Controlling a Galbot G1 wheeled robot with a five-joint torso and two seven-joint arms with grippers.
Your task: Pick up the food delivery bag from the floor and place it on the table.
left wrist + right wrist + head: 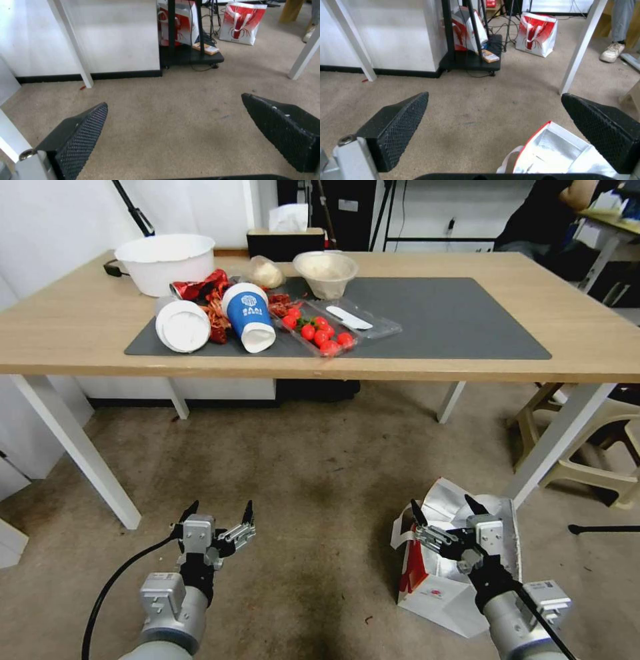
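While the food delivery bag (460, 573) stands mouth-up on the floor (313, 500), the right end effector (448, 508) hovers above, released.

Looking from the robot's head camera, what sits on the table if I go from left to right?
White tub → lid → blue cup lying on its side → tray of tomatoes, all on the table.

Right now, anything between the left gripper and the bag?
No. In the head view only bare stained floor separates the open left gripper from the bag; the open right gripper hangs above it.
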